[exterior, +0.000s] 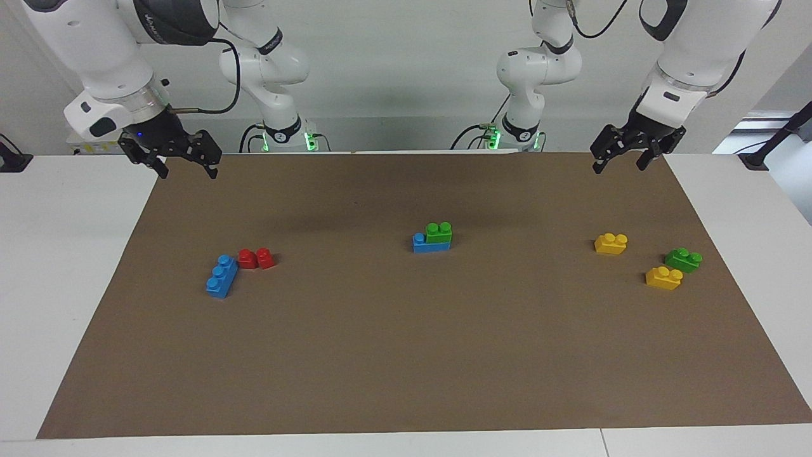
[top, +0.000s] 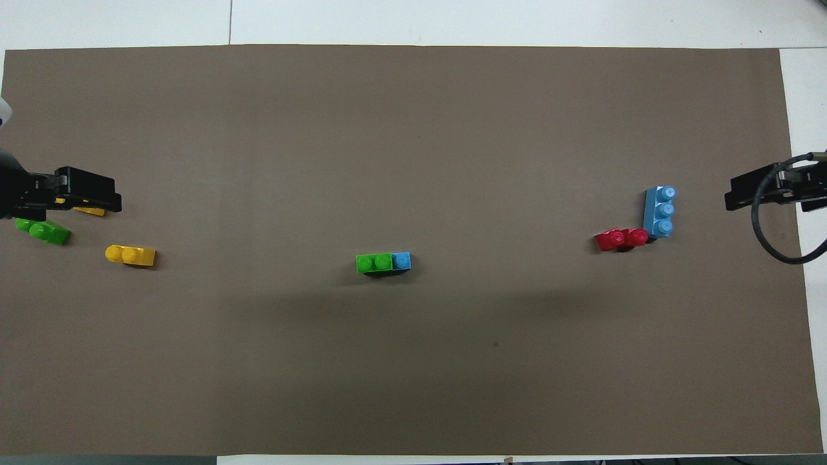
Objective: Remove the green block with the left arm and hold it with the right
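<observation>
- Nothing of the task looks done yet: the green block (exterior: 439, 232) is still pressed onto a blue brick (exterior: 431, 244) near the middle of the worktop (exterior: 406, 355), and neither arm is near the pair.
- The left pincer (exterior: 620, 153) hangs with its fingers spread apart and empty, over the worktop's edge nearest the robots, at the left arm's end.
- The right pincer (exterior: 186, 160) hangs the same way at the right arm's end, spread wide and empty.
- What is left, as I judge it: the right pincer must pin the blue brick, and the left must pull the green block up and off.
- The green block is bright lime, with two round studs on top; it covers two of the blue brick's studs and leaves one bare at the end toward the right arm.
- A darker green brick (exterior: 683, 259) lies among two yellow bricks (exterior: 611, 243) at the left arm's end; it is loose and not the target.
</observation>
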Controlling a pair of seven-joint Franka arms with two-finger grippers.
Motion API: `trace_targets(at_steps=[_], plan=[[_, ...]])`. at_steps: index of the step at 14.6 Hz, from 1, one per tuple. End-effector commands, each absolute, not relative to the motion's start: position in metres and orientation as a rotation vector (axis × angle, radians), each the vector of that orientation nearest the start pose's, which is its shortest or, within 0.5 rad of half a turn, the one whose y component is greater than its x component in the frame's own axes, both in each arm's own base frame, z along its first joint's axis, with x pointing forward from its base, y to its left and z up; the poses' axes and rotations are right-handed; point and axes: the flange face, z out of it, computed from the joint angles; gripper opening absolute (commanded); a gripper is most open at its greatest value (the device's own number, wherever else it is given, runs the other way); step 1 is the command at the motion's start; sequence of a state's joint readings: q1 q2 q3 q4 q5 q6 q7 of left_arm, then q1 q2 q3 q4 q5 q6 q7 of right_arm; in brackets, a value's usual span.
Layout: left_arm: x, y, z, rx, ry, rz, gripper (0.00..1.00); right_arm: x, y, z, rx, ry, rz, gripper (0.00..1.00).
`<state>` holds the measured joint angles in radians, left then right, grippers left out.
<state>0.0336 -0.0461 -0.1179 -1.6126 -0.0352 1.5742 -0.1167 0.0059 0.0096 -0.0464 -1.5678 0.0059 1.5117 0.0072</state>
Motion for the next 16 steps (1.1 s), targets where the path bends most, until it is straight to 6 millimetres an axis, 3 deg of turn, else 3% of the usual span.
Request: trace_targets(at_steps=[1, 8, 10, 16], plan=[[0.533, -0.051, 0.639, -3.182, -0.034, -0.032, 1.00, 0.548, -0.026, 0.616, -3.143, 0.024, 0.104, 1.00], [0.533, -0.045, 0.638, -3.181, -0.066, -0.030, 1.00, 0.551, -0.020, 0.622, -3.118, -0.026, 0.025, 1.00], [0.532, -0.050, 0.638, -3.181, -0.056, -0.025, 1.00, 0.553, -0.017, 0.620, -3.116, 0.031, 0.013, 1.00], [0.528, -0.050, 0.634, -3.178, -0.053, 0.011, 1.00, 0.555, -0.013, 0.613, -3.040, 0.685, 0.015, 1.00]])
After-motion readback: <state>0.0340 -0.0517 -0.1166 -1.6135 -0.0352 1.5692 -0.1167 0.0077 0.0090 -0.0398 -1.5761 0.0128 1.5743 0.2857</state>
